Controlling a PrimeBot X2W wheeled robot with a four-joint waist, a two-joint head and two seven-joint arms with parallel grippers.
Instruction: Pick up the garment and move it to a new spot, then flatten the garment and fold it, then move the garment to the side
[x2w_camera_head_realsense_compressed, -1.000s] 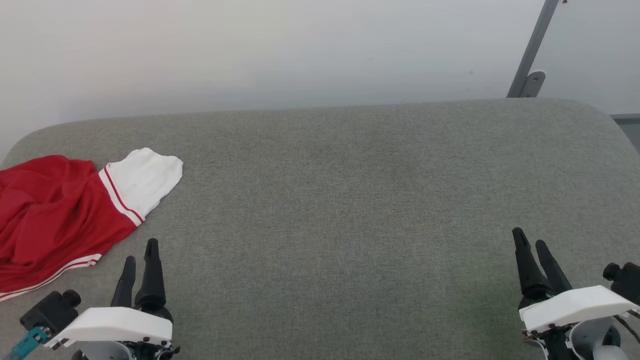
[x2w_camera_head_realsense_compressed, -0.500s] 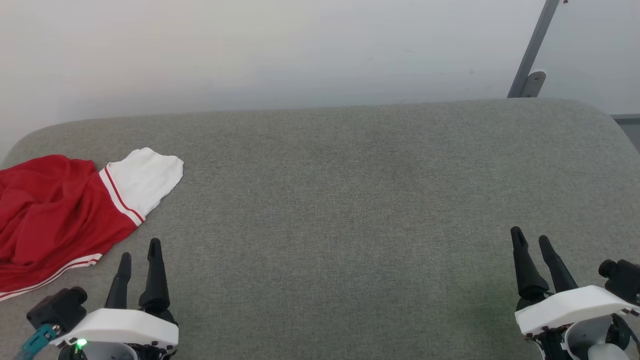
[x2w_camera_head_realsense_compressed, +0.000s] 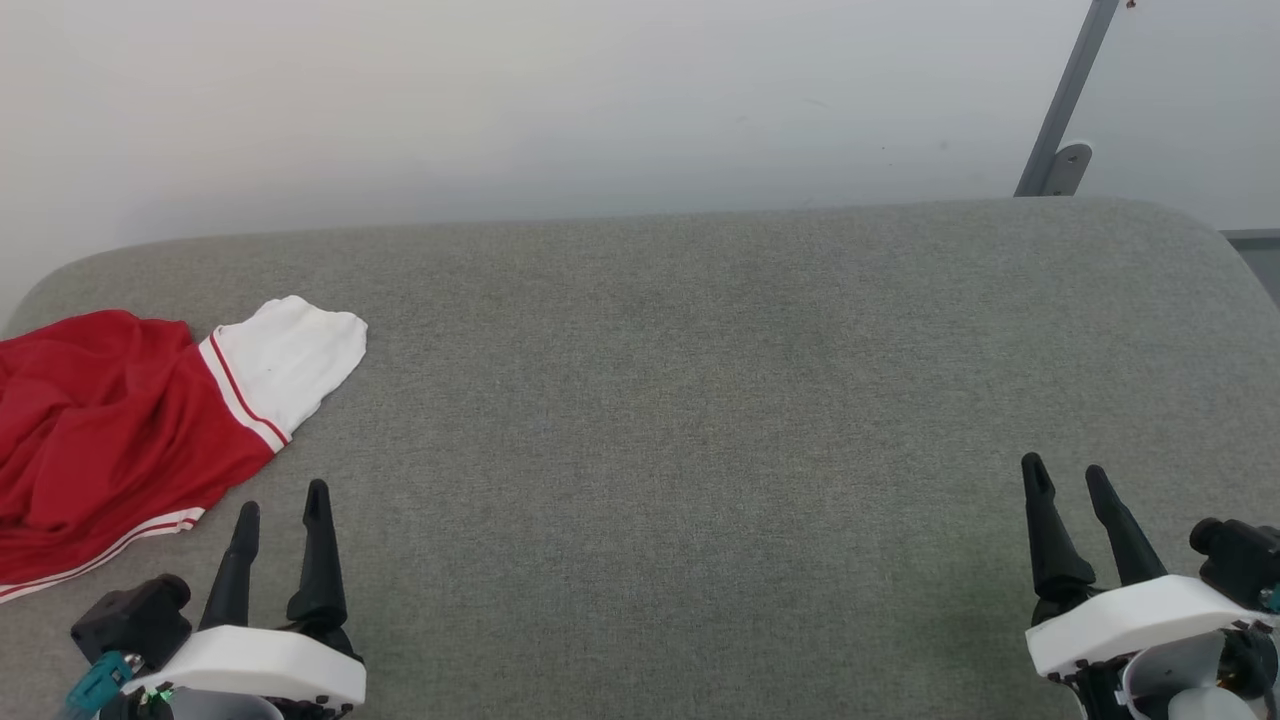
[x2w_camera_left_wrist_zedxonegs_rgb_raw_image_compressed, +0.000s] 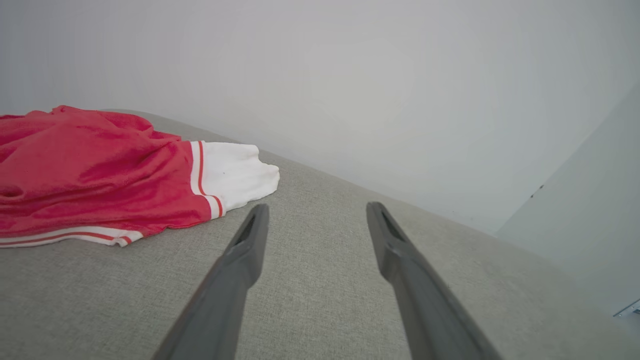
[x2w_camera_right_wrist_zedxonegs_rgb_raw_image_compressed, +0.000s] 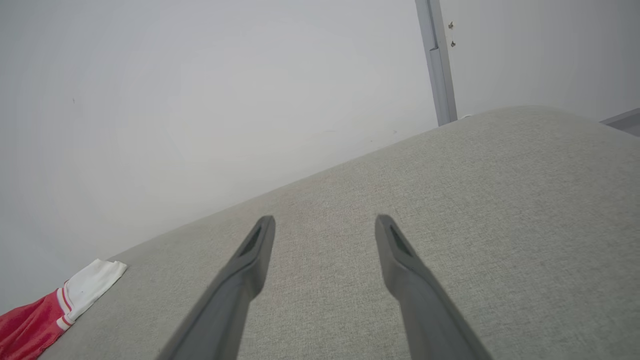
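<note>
Slightly drawn back since a second ago: left gripper (x2w_camera_head_realsense_compressed: 282, 495) and right gripper (x2w_camera_head_realsense_compressed: 1063, 465), fingers spread, nothing held. Red-and-white garment (x2w_camera_head_realsense_compressed: 100, 430) is seen crumpled at left edge of grey padded surface (x2w_camera_head_realsense_compressed: 650, 400), near left gripper.

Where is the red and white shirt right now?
In the head view the garment lies crumpled at the left edge of the grey cushioned surface, just ahead and left of the left gripper, which is not touching it.
</note>
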